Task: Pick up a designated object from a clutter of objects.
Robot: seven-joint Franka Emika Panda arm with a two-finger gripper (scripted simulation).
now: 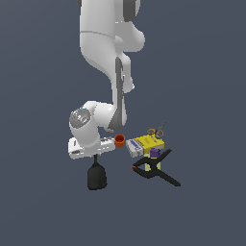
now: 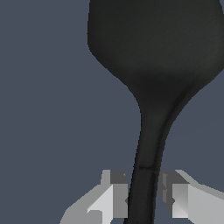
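The all-black spatula [image 1: 97, 177] lies apart from the clutter, on the exterior view's left, with its broad blade toward the camera. Its thin handle runs up under my gripper [image 1: 95, 156]. In the wrist view the blade [image 2: 153, 52] fills the far part of the picture. The handle passes between my gripper's [image 2: 143, 197] two fingers, which stand close against both of its sides. I cannot tell whether the spatula is off the ground.
The clutter sits to the exterior view's right of the gripper: a tiny orange cup [image 1: 119, 140], a yellow-and-white box [image 1: 144, 144], scissors [image 1: 156, 130], a purple block [image 1: 154, 152] and a black clamp with orange tips [image 1: 153, 168]. The cup is nearest my hand.
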